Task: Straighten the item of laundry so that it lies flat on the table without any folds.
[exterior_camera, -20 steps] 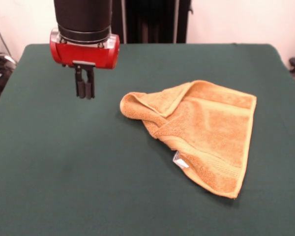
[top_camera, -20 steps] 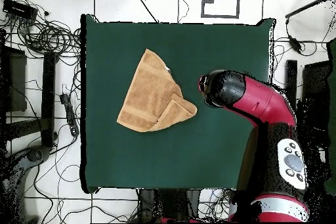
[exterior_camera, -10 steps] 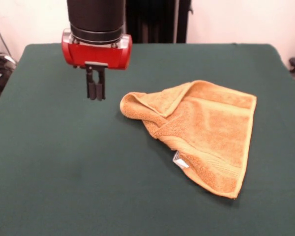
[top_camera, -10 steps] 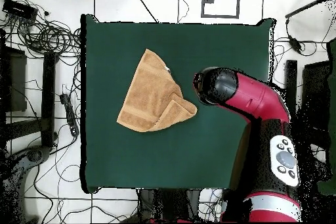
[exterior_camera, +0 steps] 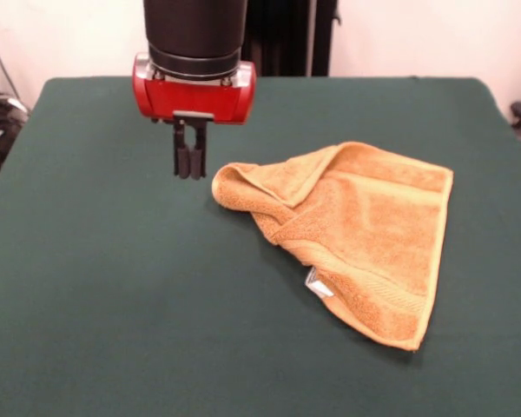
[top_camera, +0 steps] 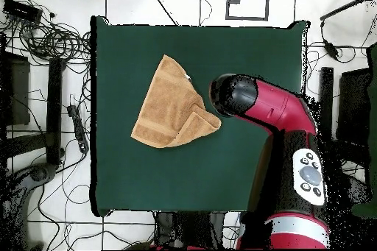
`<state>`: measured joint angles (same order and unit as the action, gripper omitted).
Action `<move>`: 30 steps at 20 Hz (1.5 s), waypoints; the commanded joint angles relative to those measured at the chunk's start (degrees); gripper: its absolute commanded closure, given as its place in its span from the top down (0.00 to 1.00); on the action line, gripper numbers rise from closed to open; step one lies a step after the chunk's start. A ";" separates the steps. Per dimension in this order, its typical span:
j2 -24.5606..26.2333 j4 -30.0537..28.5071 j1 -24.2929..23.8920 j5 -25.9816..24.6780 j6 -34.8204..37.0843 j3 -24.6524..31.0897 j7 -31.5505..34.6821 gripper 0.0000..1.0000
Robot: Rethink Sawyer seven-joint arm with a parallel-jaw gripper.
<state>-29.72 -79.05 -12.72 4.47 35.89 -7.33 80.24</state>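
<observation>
You moved the gripper [exterior_camera: 189, 173], jaws clenched and empty, sideways until it hung just beside the folded corner of the hand towel [exterior_camera: 356, 234], which lay crumpled on the green surface [exterior_camera: 113, 304]; grasping seemed next.

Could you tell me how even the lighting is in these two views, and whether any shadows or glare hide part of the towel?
Front view: soft, even light; the towel casts only a thin shadow along its near edge on the table, and the gripper is sharp, with no glare. Overhead view: flat light, the towel fully visible, the arm covering only bare cloth beside it.
</observation>
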 commanded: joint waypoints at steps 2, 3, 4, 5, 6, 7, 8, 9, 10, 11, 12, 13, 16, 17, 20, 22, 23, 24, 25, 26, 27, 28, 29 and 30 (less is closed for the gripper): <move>4.13 -1.35 2.19 3.26 5.16 1.61 16.05 0.00; 4.15 -1.46 2.24 3.26 5.01 1.61 15.96 0.00; 4.12 -1.58 2.27 3.30 4.94 1.54 15.92 0.00; 4.03 -1.80 2.41 3.39 4.82 1.48 16.03 0.00; 3.99 -1.90 2.45 3.35 4.73 1.44 15.90 0.00; 3.98 -1.89 2.50 3.23 4.71 1.41 15.65 0.00; 3.99 -1.90 2.55 3.24 4.73 1.41 15.62 0.00; 3.95 -2.02 2.61 3.23 4.66 1.37 15.62 0.00; 4.04 -1.86 2.76 3.18 4.70 1.22 15.75 0.00; 4.02 -1.82 2.93 2.99 4.73 1.08 15.68 0.00; 4.08 -1.71 3.05 2.95 4.83 1.02 15.74 0.00; 4.01 -1.81 3.19 3.13 4.93 0.98 16.06 0.00; 4.04 -1.69 3.50 3.56 5.20 1.06 16.60 0.00; 3.96 -1.85 3.58 3.67 5.11 1.11 16.72 0.00; 4.06 -1.87 3.79 3.87 5.08 1.05 16.89 0.00; 4.03 -2.04 4.02 3.97 4.94 0.98 16.87 0.00; 4.02 -2.13 4.06 4.04 4.91 1.00 16.84 0.00; 4.10 -2.09 4.21 4.12 4.86 1.00 16.86 0.00; 4.10 -2.17 4.30 4.25 4.82 0.95 16.91 0.00; 4.24 -1.96 4.51 4.32 4.90 0.87 17.00 0.00; 4.24 -2.06 4.56 4.42 4.77 0.86 16.99 0.00; 4.31 -1.98 4.57 4.55 4.82 0.80 16.98 0.00; 4.37 -1.87 4.57 4.58 4.89 0.74 16.82 0.00; 4.43 -1.77 4.57 4.61 4.97 0.68 16.66 0.00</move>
<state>-29.61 -79.05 -10.42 6.22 35.89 -8.65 80.24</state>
